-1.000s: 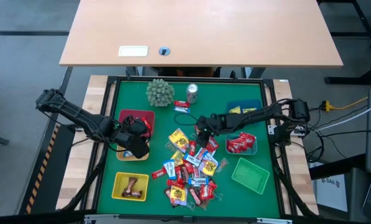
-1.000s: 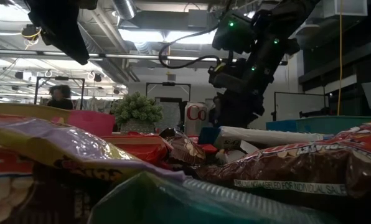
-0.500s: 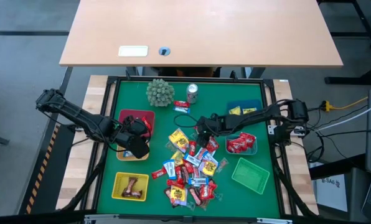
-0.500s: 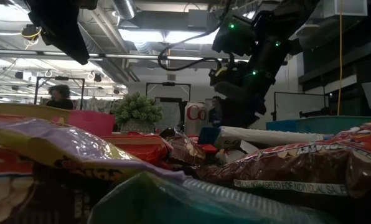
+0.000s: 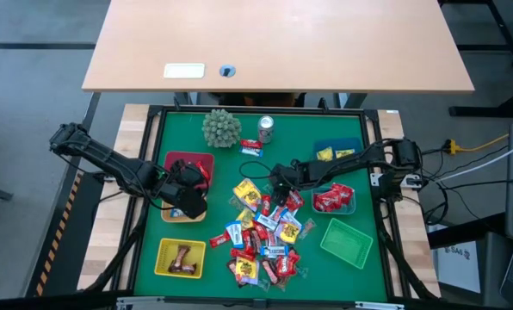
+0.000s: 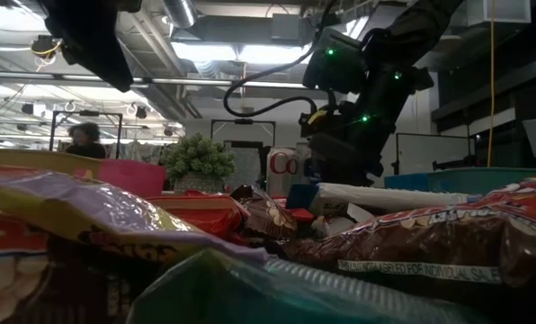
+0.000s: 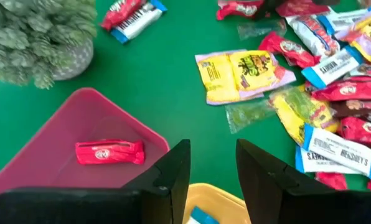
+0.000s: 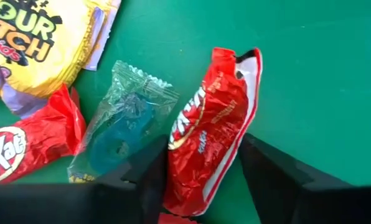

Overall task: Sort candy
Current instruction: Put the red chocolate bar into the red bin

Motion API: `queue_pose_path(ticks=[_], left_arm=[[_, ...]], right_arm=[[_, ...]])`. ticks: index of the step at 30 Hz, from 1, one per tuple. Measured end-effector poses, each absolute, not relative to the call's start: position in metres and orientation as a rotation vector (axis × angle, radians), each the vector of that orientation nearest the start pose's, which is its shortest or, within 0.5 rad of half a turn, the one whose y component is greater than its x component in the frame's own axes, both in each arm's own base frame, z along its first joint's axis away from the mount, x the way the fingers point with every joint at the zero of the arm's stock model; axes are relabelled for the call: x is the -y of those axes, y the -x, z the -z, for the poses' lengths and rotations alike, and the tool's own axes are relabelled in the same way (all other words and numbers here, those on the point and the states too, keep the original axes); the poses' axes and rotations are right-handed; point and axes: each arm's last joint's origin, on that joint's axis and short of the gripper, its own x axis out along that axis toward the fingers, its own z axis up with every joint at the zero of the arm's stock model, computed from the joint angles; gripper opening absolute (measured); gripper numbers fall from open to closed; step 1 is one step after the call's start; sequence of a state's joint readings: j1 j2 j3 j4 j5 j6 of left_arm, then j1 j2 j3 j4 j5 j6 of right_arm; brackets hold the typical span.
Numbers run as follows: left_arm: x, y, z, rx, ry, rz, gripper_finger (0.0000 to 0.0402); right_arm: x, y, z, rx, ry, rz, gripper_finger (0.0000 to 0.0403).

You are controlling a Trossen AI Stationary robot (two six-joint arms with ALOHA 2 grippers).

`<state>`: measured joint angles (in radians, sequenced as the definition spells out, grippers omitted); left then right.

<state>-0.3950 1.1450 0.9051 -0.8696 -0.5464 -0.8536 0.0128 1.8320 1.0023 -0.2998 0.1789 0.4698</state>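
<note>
My right gripper (image 8: 201, 171) low over candy pile (image 5: 263, 231) mid-mat, jaws straddling red wrapper (image 8: 211, 130), narrowing, not yet pinching. Light, crinkly, slippery; I'd pinch across middle. Left gripper (image 7: 211, 165) over pink basket (image 7: 61, 134), jaws part-open, empty.

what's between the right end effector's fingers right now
A red candy wrapper lies between the right end effector fingers on the green mat, seen in the right wrist view. A clear blue candy lies just outside one finger.
</note>
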Motion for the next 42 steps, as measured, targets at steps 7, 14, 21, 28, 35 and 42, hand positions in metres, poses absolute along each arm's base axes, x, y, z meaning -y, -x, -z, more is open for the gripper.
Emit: queue_pose_path(ticks=[7,14,21,28,35,42], left_arm=[[0.063,-0.196,-0.263,-0.812,0.157,-0.529,0.0115],[0.067,-0.204,-0.268,-0.759,0.039,-0.427,0.0115],[0.069,-0.211,-0.274,-0.709,-0.091,-0.359,0.0115],[0.073,-0.219,-0.283,-0.597,-0.103,-0.322,0.0115],[0.080,-0.224,-0.292,-0.519,-0.075,-0.230,0.0115],[0.092,-0.221,-0.300,-0.498,-0.066,-0.153,0.0115]], right_arm=[[0.000,-0.339,-0.131,-1.069,-0.317,0.397,0.0099],[0.000,-0.339,-0.134,-1.066,-0.344,0.357,0.0043],[-0.004,-0.347,-0.155,-1.015,-0.397,0.257,0.0042],[-0.004,-0.382,-0.201,-0.749,-0.390,0.182,0.0038],[-0.001,-0.413,-0.226,-0.413,-0.313,0.095,0.0039],[0.003,-0.458,-0.221,-0.219,-0.273,0.053,0.0039]])
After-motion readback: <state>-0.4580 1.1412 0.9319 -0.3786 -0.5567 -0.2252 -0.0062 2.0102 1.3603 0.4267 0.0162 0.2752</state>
